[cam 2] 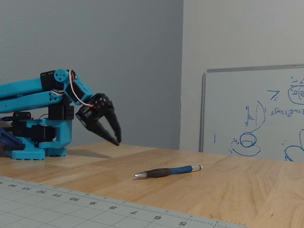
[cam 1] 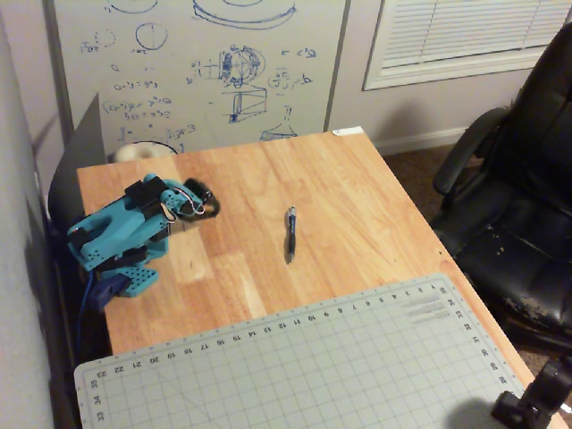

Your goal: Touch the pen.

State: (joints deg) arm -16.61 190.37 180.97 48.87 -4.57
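Observation:
The pen (cam 1: 290, 232) is slim and dark blue-black with a silvery tip, and lies flat on the wooden table (cam 1: 357, 206) near its middle. It also shows in the other fixed view (cam 2: 168, 171), lying across the table with its silvery tip to the left. My blue arm is folded low at the table's left side. My black gripper (cam 1: 207, 207) points down just above the wood, well to the left of the pen and apart from it. In the side-on fixed view the gripper (cam 2: 117, 140) has its fingertips together and holds nothing.
A grey-green cutting mat (cam 1: 295, 357) covers the table's front part. A whiteboard (cam 1: 197, 63) leans at the back. A black office chair (cam 1: 518, 197) stands to the right of the table. A dark camera mount (cam 1: 536, 402) sits at the front right corner.

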